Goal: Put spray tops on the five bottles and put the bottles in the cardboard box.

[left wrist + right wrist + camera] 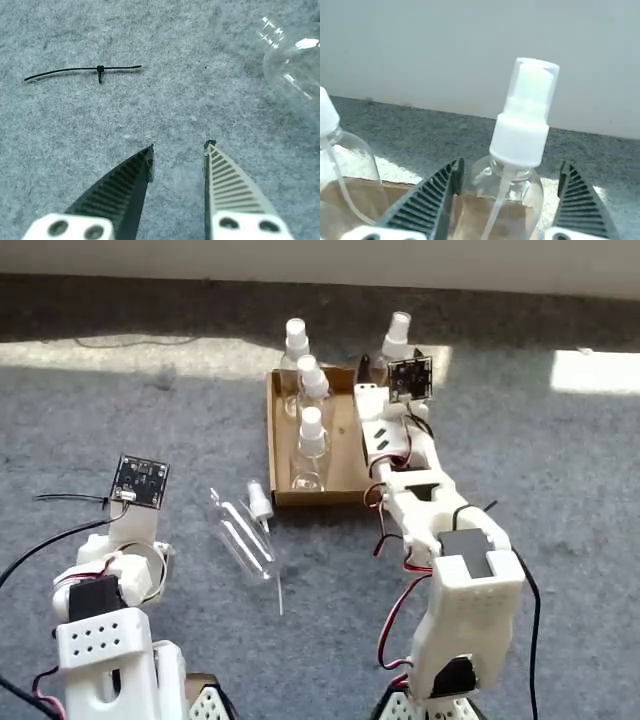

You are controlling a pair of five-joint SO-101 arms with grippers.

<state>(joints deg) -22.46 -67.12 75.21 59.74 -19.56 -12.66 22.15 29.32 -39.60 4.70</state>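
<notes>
Bottle (512,195) w/ spray top (522,132) btwn spread right fingers (426,200).

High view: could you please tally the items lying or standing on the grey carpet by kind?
Clear plastic bottles with white spray tops fitted: 4
Clear plastic bottle without a top, lying down: 1
Loose white spray top: 1
Brown cardboard box: 1
Black cable tie: 1
Total: 8
</notes>
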